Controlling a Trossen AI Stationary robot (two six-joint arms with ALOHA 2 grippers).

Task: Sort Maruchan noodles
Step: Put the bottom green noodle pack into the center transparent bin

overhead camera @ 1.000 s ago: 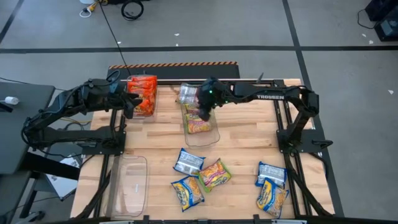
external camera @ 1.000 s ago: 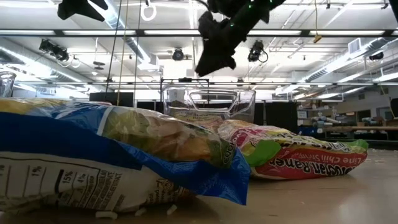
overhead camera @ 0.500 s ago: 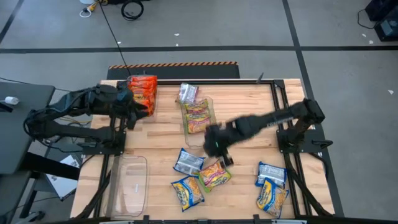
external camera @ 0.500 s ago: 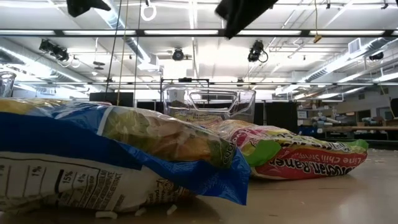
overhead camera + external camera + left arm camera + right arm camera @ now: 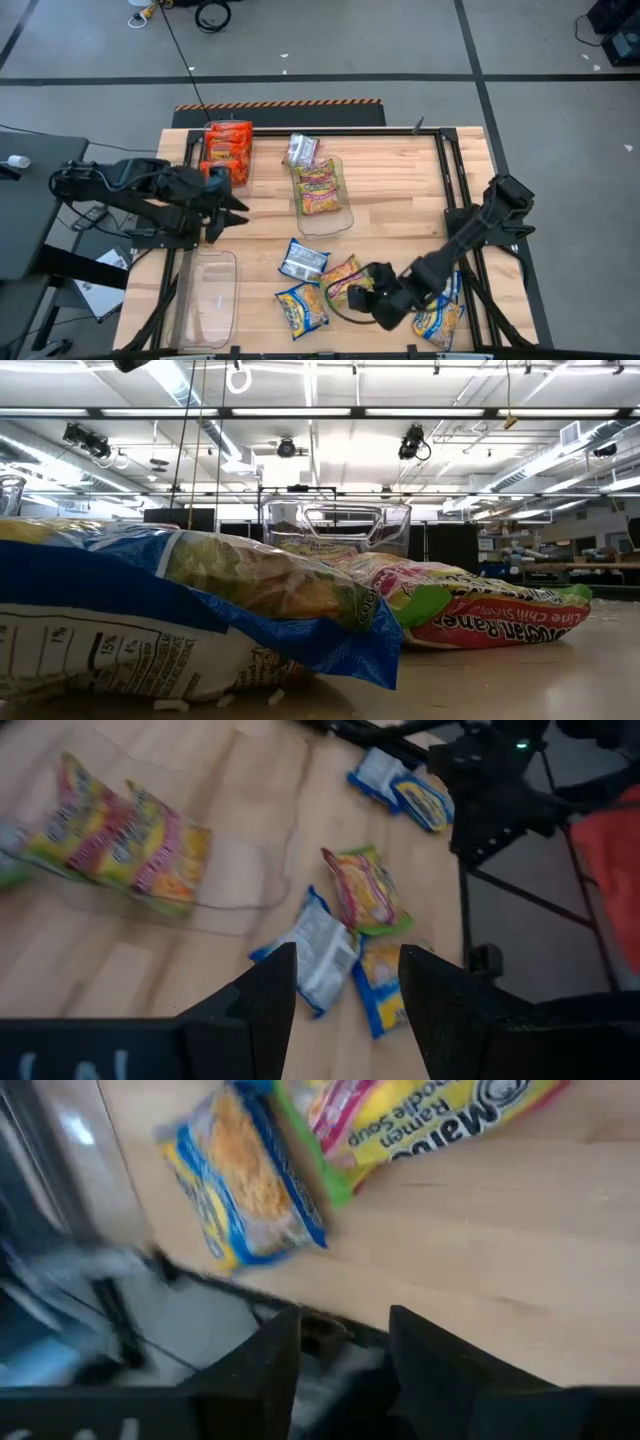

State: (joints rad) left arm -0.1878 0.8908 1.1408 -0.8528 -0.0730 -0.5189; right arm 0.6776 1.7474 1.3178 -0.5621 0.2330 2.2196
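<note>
On my left, the left gripper point(image 5: 228, 208) hangs over the table's point(image 5: 400, 215) left side, between the bin of orange-red packets point(image 5: 229, 150) and the empty clear bin point(image 5: 210, 290). Its fingers point(image 5: 268, 1000) are spread apart and grip nothing. Bare wood lies around it, so there is room there.

In the middle, a clear bin point(image 5: 345, 212) holds yellow-pink-green packets point(image 5: 318, 188), with a crumpled packet point(image 5: 301, 150) just behind it at the far edge. Nearer me lie a blue-white packet point(image 5: 303, 260), a yellow-pink-green packet point(image 5: 346, 279) and a blue-yellow packet point(image 5: 301, 308), close together and partly overlapping.

On my right, the right gripper point(image 5: 362, 300) is low at the near edge, just beside that yellow-pink-green packet. Its fingers point(image 5: 262, 1360) are parted and empty. Another blue-white packet and another blue-yellow packet point(image 5: 436, 318) lie by the near right corner, partly covered by the arm. The right wrist view is smeared, but the fingers are clear of the table.

The low view is filled by a blue packet point(image 5: 150, 620) and shows neither gripper.
</note>
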